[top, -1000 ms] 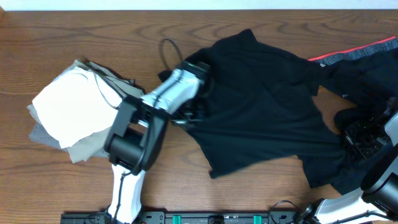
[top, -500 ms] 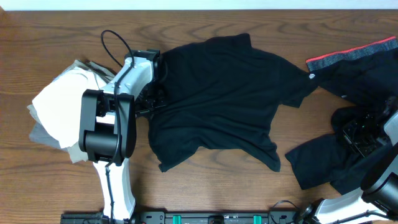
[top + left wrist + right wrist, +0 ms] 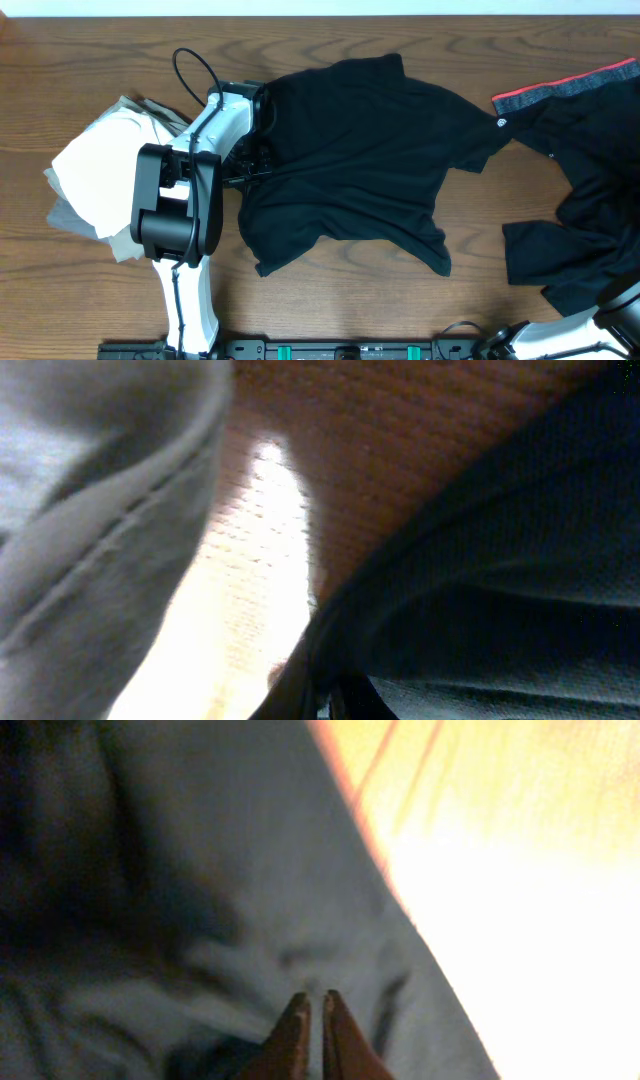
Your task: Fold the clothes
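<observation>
left gripper [image 3: 251,162] at black shirt [image 3: 370,150] left edge, mid-table [image 3: 80,60]; grip hidden, cannot tell | right gripper [image 3: 311,1005] tips nearly together, nothing between, over red-striped garment [image 3: 590,130] | risk: shirt lies rumpled, so folding sets creases, or the edge slips.

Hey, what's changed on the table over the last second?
The black shirt slid left with the left claw, coming off the red-trimmed garment, then nearly stopped. The right claw pulled out of the overhead view, and that garment's lower flap shifted right. The folded pile stayed put.
</observation>
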